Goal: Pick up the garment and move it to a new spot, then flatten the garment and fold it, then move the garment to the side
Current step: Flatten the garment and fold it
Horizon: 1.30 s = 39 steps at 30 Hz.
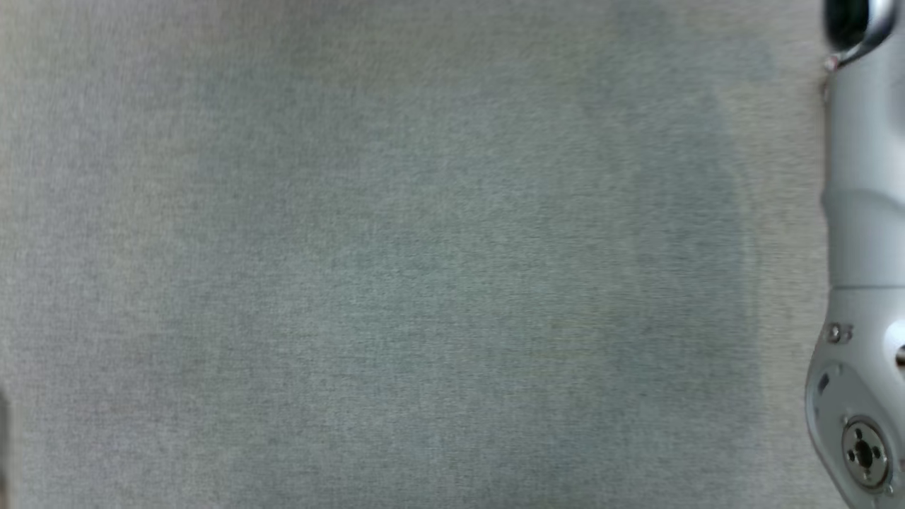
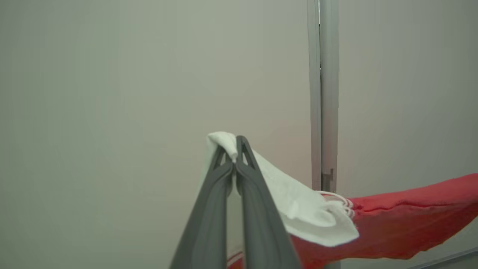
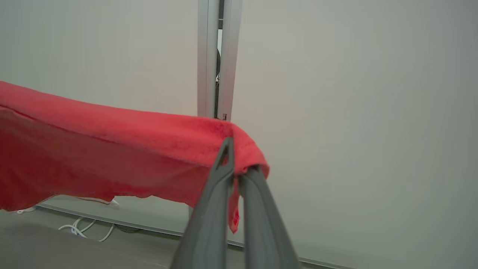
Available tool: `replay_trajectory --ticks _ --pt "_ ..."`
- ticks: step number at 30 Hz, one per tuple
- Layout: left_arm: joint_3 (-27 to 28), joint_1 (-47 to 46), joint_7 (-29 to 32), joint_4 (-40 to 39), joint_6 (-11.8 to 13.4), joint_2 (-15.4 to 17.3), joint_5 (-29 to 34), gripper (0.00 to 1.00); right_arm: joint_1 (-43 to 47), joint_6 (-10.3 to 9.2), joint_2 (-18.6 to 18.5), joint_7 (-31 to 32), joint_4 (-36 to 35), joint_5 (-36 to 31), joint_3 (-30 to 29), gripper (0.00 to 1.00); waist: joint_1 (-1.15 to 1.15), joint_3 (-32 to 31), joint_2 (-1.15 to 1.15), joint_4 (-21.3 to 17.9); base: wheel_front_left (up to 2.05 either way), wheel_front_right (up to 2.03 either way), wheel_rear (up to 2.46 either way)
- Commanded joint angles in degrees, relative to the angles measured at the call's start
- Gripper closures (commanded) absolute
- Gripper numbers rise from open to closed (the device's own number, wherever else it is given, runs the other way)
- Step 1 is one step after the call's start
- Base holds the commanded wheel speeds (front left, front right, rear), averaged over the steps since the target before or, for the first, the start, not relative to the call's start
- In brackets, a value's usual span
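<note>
We grip the red garment (image 3: 112, 149) at both ends: our left gripper (image 2: 234, 158) pinches its white edge, our right gripper (image 3: 236, 170) its red hem. It hangs stretched between them in the air, before a pale wall (image 2: 112, 74).

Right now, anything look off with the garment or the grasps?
Nothing stands out. The garment hangs between both claws: left claw shut on its white end, right claw on its red edge. No tears visible.
</note>
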Motion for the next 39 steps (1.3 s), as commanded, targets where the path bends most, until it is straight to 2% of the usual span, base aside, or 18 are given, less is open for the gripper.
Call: replay_trajectory --ticks 1,5,10,17,20,24,33,39 --pt "0.1 2.5 -1.6 1.3 -0.2 -0.7 -0.9 1.00 2.0 -0.02 -0.2 -1.4 2.2 -1.3 -0.6 1.00 -0.01 1.7 0.00 1.5 0.00 0.00 0.00" --pt "0.0 9.1 -6.0 4.5 -1.0 -2.6 -3.4 1.00 4.1 -0.02 -0.2 -5.1 8.1 -3.5 -2.1 1.00 -0.01 2.9 0.00 2.1 0.00 0.00 0.00" --pt "0.0 14.4 -10.3 5.7 -1.8 -3.5 -5.6 1.00 6.3 -0.02 -0.2 -8.8 12.6 -2.8 -1.9 1.00 -0.01 3.5 0.00 2.3 0.00 0.00 0.00" --pt "0.9 24.6 -15.3 0.3 -2.4 -4.1 -8.2 1.00 11.3 -0.02 -0.1 -12.1 13.9 1.5 0.6 1.00 -0.01 2.1 0.00 2.5 0.00 0.00 0.00" --pt "2.0 29.7 -16.2 -3.5 -2.3 -4.1 -8.7 1.00 14.5 -0.01 -0.1 -12.4 11.7 4.4 2.5 1.00 -0.01 0.9 0.00 2.4 0.00 0.00 0.00" --pt "4.1 37.6 -16.8 -9.2 -0.9 -4.1 -7.9 1.00 21.1 -0.01 -0.1 -12.4 5.2 7.1 4.6 1.00 -0.01 -1.6 0.00 2.3 0.00 0.00 0.00" --pt "5.8 55.7 -16.8 -20.1 -0.3 -5.0 -7.2 1.00 39.4 -0.02 -0.1 -12.4 -7.6 11.7 6.7 1.00 -0.01 -12.1 0.00 2.4 0.00 0.00 0.00" --pt "6.7 68.8 -15.8 -28.6 2.2 -3.8 -7.7 1.00 52.2 -0.02 -0.1 -11.5 -17.2 14.7 7.9 1.00 -0.01 -19.0 0.00 0.7 0.00 0.00 0.00"
